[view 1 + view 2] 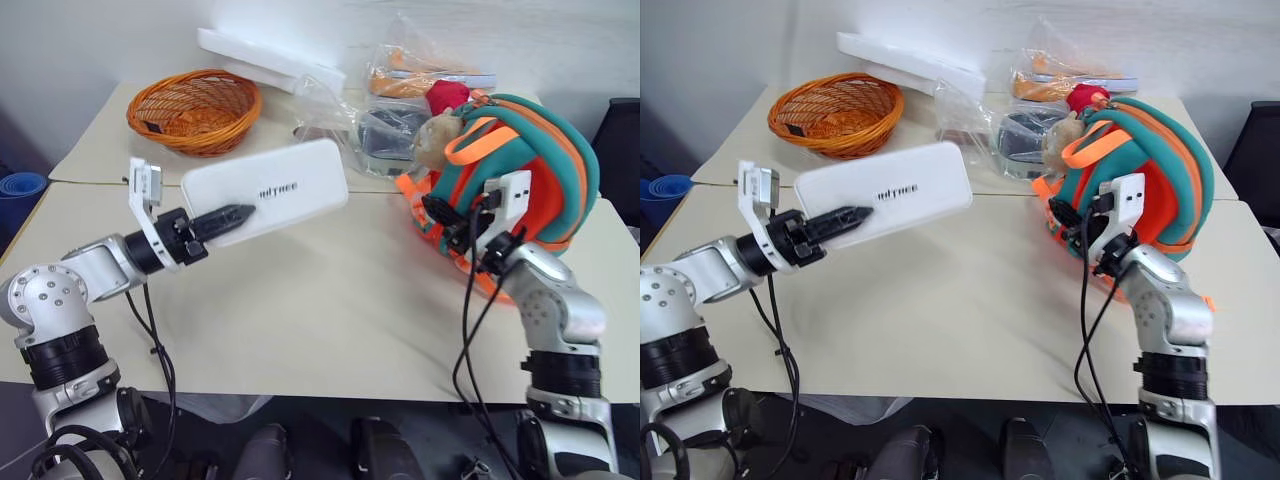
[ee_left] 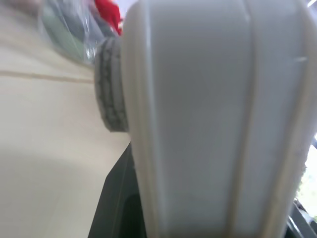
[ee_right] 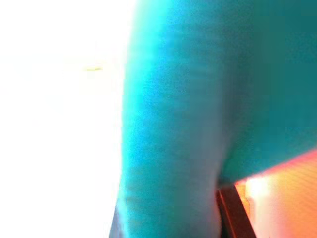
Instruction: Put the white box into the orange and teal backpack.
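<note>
The white box (image 1: 280, 185), flat with rounded corners and small dark lettering, hangs tilted above the table. My left gripper (image 1: 240, 215) is shut on its near end, one black finger lying across the top. The left wrist view shows the box's (image 2: 213, 124) white side up close. The orange and teal backpack (image 1: 540, 170) stands at the right of the table, with a tan plush charm (image 1: 435, 140) near its top. My right gripper (image 1: 445, 215) is pressed against the backpack's teal fabric. In the right wrist view, the backpack's teal fabric (image 3: 198, 99) is very close.
An orange wicker basket (image 1: 195, 110) sits at the back left, with a white foam slab (image 1: 265, 55) behind it. Clear plastic bags (image 1: 380, 125) and a red cloth (image 1: 447, 95) lie behind the backpack. The pale table (image 1: 330, 300) runs between my arms.
</note>
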{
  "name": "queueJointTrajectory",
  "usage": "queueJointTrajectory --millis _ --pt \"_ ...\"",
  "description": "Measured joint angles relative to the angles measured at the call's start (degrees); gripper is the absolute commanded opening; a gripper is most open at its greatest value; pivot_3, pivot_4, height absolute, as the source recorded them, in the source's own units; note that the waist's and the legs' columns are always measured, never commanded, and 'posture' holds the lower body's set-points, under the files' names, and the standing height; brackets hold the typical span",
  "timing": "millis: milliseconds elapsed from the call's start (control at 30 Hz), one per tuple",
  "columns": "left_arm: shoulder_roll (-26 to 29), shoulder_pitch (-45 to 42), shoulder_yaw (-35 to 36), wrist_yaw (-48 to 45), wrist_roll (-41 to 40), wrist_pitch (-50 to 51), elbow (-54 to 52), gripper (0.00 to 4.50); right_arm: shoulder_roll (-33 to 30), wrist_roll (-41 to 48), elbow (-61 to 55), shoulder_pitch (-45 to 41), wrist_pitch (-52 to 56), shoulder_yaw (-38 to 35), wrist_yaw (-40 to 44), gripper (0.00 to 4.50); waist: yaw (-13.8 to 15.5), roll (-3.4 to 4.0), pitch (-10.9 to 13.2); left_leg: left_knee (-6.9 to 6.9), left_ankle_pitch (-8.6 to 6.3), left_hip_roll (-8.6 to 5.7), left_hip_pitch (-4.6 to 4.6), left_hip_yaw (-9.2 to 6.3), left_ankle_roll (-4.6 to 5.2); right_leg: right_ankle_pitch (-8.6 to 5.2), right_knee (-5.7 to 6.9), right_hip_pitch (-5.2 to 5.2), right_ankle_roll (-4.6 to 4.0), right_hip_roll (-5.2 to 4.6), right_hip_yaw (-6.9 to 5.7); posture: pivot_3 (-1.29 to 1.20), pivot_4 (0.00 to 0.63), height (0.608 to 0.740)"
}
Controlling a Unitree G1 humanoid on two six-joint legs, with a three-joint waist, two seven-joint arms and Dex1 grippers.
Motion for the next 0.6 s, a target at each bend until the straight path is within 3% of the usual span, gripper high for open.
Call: queueJointTrajectory --millis 100,200,267,400,600 --pt "0.17 -2.08 -1.30 -0.61 0.50 -4.94 0.37 1.30 -7.61 8.90 -7.75 3.18 6.36 -1.02 7.66 0.03 0.07 -0.01 0.01 -0.01 -0.06 0.00 -0.02 0.00 0.03 0.00 -0.11 0.03 0.00 -0.01 -0.09 0.00 0.150 0.740" --pt "-0.95 -5.83 -2.96 -1.58 0.61 -9.95 1.13 1.30 -19.43 20.16 -14.49 10.01 13.55 -5.78 18.55 0.03 0.88 -0.13 0.12 0.01 -0.16 0.03 -0.12 -0.02 0.14 0.00 -0.33 0.09 0.01 -0.02 -0.23 0.00 0.150 0.740" --pt "-1.08 -7.52 -3.92 -2.42 0.61 -12.18 1.25 1.30 -23.21 24.61 -16.62 11.62 15.67 -8.72 22.69 0.03 0.95 -0.21 0.16 0.09 -0.26 0.14 -0.04 0.08 0.15 0.01 -0.37 0.16 0.02 0.01 -0.31 0.00 0.150 0.740" --pt "-1.38 -7.65 -9.35 -6.82 1.00 -15.46 0.73 1.30 -28.39 30.48 -17.36 14.92 18.88 -12.75 27.09 0.03 1.34 -0.30 0.21 0.11 -0.28 0.12 0.03 0.11 0.19 0.01 -0.40 0.22 0.02 -0.05 -0.32 0.00 0.150 0.740" --pt "0.36 -5.39 -17.37 -16.01 3.17 -19.46 -0.64 1.30 -29.13 29.38 -16.04 15.94 18.66 -13.59 26.60 0.03 1.38 -0.40 0.27 0.14 -0.26 0.11 0.04 0.07 0.16 0.01 -0.49 0.21 0.01 -0.08 -0.29 0.00 0.150 0.740"
